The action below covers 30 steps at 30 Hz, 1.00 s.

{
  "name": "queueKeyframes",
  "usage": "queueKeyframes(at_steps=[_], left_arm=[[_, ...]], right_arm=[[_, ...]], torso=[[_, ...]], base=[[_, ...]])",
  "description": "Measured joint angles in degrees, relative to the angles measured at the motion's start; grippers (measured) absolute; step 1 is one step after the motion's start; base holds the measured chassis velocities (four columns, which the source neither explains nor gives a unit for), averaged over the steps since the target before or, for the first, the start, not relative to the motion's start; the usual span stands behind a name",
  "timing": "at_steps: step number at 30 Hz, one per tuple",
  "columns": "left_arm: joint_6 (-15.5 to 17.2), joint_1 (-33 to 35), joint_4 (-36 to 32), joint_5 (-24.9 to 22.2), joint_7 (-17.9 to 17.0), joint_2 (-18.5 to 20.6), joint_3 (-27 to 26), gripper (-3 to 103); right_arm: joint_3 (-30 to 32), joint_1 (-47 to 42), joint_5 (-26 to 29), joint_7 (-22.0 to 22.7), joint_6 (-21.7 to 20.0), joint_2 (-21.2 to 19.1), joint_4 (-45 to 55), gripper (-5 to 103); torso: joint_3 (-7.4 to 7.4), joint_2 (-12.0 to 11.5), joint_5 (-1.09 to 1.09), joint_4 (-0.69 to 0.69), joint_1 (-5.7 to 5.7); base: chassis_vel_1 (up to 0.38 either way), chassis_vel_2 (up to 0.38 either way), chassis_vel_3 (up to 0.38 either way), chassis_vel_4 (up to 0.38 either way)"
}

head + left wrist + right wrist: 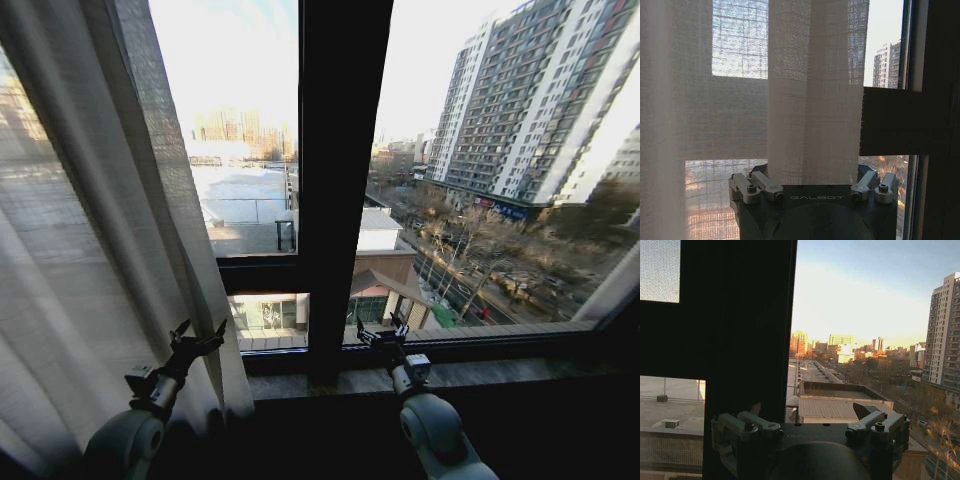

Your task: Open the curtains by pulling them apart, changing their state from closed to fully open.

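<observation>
Jaws of my left gripper (198, 334) stand spread at the sheer off-white pleated curtain (90, 250) edge; I'd close squarely on that fold, right gripper (382, 333) spread, idle.

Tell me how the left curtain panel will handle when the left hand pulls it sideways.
The left curtain panel will probably be floppy: it hangs in long soft pleats, so it should bunch rather than slide as one sheet. It looks light, since the window shows through its sheer weave. The left hand, open at the panel's inner edge, may lose thin fabric unless it closes on a gathered fold.
</observation>
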Motion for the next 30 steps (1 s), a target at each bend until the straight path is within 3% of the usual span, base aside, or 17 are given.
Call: queueKeyframes(at_steps=[3, 5, 7, 9, 11, 14, 17, 20, 23, 30], left_arm=[[0.19, -0.54, 0.84, -0.04, 1.98, 0.27, 1.03, 68], [0.19, -0.66, 1.01, -0.05, 2.24, 0.31, 1.04, 68], [0.21, -0.96, 1.42, -0.12, 2.6, 0.49, 1.04, 57], [0.25, -1.13, 1.48, -0.21, 2.64, 0.64, 1.03, 46], [0.31, -1.22, 1.48, -0.28, 2.63, 0.65, 1.0, 46], [0.44, -1.27, 1.39, -0.36, 2.54, 0.51, 0.89, 30], [0.45, -1.05, 1.15, -0.37, 2.41, 0.33, 0.71, 24], [0.46, -0.26, 0.35, -0.37, 2.18, 0.12, -0.02, 9], [0.46, 0.15, -0.1, -0.39, 2.06, 0.13, -0.53, 2], [0.47, 1.54, -1.54, -0.95, 1.93, 0.43, -2.0, 0]], right_arm=[[-0.08, 0.15, 0.0, 0.01, 0.0, 0.1, -0.1, 100], [-0.02, 0.17, 0.0, 0.02, 0.0, 0.06, -0.12, 100], [0.21, 0.26, 0.02, 0.07, 0.0, -0.1, -0.15, 100], [0.32, 0.37, 0.09, 0.16, -0.04, -0.13, -0.15, 100], [0.31, 0.4, 0.17, 0.27, -0.12, -0.13, -0.15, 100], [-0.04, 0.5, 0.29, 0.76, -0.57, -0.09, -0.15, 100], [-0.2, 0.57, 0.31, 0.92, -0.74, -0.01, -0.15, 100], [-0.33, 0.73, 0.36, 1.01, -0.74, -0.03, -0.15, 100], [-0.35, 0.76, 0.31, 0.98, -0.64, -0.09, -0.12, 100], [-0.48, 0.48, -0.87, -0.61, 0.06, -0.02, 0.26, 100]], torso=[[0.0, 0.0, -0.01, 0.01, 0.0], [0.0, 0.0, -0.01, 0.02, 0.0], [0.0, 0.0, -0.01, 0.01, 0.0], [0.0, 0.0, 0.0, 0.01, 0.0], [0.0, 0.0, 0.0, 0.01, 0.0], [0.0, 0.0, -0.01, 0.01, 0.0], [0.0, 0.0, -0.01, 0.01, 0.0], [0.0, 0.0, -0.01, 0.01, 0.0], [0.0, 0.0, -0.01, 0.01, 0.0], [0.0, 0.0, -0.01, 0.01, 0.0]], base=[[0.0, 0.0, 0.0, 0.0], [0.0, 0.0, 0.0, 0.0], [0.0, 0.0, 0.0, 0.0], [0.0, 0.0, 0.0, 0.0], [0.0, 0.0, 0.0, 0.0], [0.0, 0.0, 0.0, 0.0], [0.0, 0.0, 0.0, 0.0], [0.0, 0.0, 0.0, 0.0], [0.0, 0.0, 0.0, 0.0], [0.0, 0.0, 0.0, 0.0]])
